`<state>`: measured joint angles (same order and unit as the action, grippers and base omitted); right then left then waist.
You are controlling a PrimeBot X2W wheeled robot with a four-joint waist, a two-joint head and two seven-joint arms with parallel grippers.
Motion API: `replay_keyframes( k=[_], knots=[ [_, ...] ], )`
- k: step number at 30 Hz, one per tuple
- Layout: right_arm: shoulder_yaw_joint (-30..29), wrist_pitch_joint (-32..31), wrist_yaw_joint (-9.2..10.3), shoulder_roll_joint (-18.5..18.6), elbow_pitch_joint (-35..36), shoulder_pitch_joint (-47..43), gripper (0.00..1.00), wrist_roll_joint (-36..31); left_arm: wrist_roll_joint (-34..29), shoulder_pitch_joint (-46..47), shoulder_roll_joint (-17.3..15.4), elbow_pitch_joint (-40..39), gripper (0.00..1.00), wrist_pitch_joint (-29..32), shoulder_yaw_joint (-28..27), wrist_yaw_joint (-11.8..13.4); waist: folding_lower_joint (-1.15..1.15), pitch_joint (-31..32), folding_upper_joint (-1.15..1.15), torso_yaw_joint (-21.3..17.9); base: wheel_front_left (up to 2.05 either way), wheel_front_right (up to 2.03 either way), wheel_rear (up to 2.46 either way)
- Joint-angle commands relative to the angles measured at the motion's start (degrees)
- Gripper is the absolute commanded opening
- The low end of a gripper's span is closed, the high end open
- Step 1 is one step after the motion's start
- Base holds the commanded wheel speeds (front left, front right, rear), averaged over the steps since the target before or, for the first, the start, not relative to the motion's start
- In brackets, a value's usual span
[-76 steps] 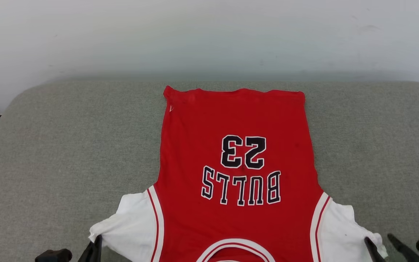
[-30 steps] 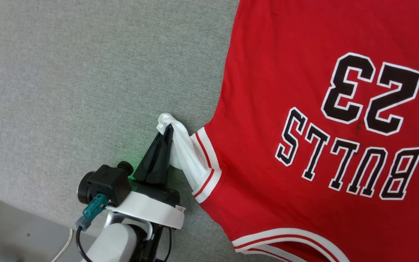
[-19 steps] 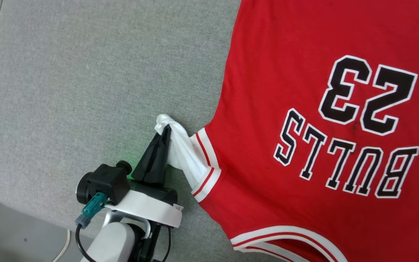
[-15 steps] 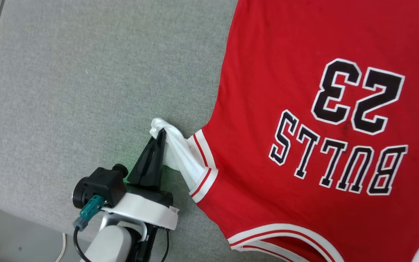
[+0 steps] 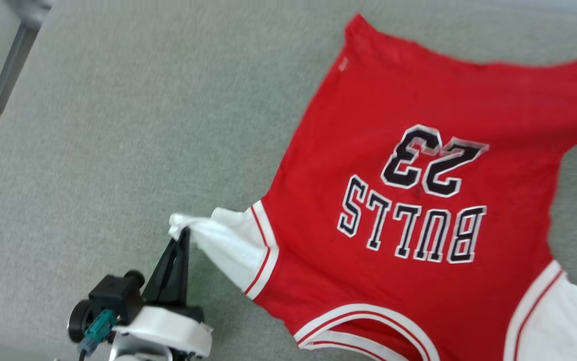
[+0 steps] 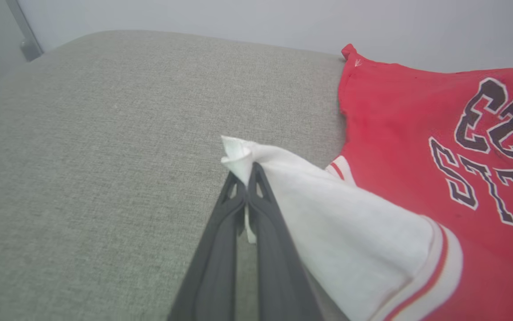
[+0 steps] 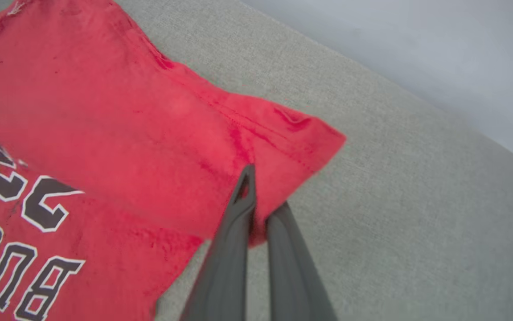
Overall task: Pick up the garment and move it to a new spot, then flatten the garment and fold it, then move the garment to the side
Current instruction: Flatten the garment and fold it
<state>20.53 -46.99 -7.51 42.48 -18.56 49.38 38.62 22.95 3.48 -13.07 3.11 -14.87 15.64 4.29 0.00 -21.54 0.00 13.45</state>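
- Red cloth with white sleeves: this is the garment (image 5: 408, 210). It lies mostly spread out on the grey cushion (image 5: 118, 125), with its letters (image 5: 408, 233) facing up.
- Our left gripper (image 5: 184, 234) has its fingers (image 5: 170, 273) pressed together on the tip of the white sleeve (image 5: 223, 243). It holds the tip a little way off the cushion.
- Our right gripper (image 7: 263, 196) pinches the red cloth near the hem corner (image 7: 314, 133) (one finger on top, one under).
- We think this is the pulling-flat part, or maybe the moving part. We can't tell which.
- The shirt sits slanted and its edges are wavy, so it is not flat yet.
- Left to do, we guess: smooth it, fold it, then move it to the side.
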Motion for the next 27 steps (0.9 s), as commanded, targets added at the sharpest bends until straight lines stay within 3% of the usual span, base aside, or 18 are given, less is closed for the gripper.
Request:
replay_keyframes(
  k=[1, 7, 12, 20, 27],
  knots=[
    [0.3, 1.0, 0.05, 1.3, 1.4, -3.4, 0.00, 1.4, 0.2, -1.2, -0.5, -0.3, 0.00, 0.1, -0.5, 0.4, 0.00, 3.7, 0.00, -2.8, 0.00, 0.00, 0.00],
    [-1.9, 5.1, 0.05, 6.5, 7.8, -18.1, 0.00, 5.4, 0.9, -4.5, -1.7, -0.9, 0.00, 0.8, -1.4, 1.5, 0.00, 7.6, 0.00, -5.4, 0.00, 0.00, 0.00],
    [-6.3, 8.2, 0.05, 7.1, 11.5, -32.1, 0.00, 7.0, 1.3, -6.7, -2.3, -1.3, 0.00, 1.0, -2.0, 2.2, 0.00, 10.0, 0.00, -7.4, 0.00, 0.00, 0.00],
    [-12.2, 9.6, 0.05, 2.7, 14.3, -51.2, 0.00, 6.9, 1.7, -8.9, -3.6, -1.8, 0.00, 1.7, -2.4, 2.8, 0.00, 12.2, 0.00, -9.6, 0.00, 0.00, 0.00],
    [-14.8, 11.2, 0.05, -3.8, 11.5, -59.3, 0.00, 5.4, 1.8, -8.8, -4.1, -1.8, 0.00, 2.4, -2.0, 2.6, 0.00, 12.4, 0.00, -10.0, 0.00, 0.00, 0.00]
  ],
)
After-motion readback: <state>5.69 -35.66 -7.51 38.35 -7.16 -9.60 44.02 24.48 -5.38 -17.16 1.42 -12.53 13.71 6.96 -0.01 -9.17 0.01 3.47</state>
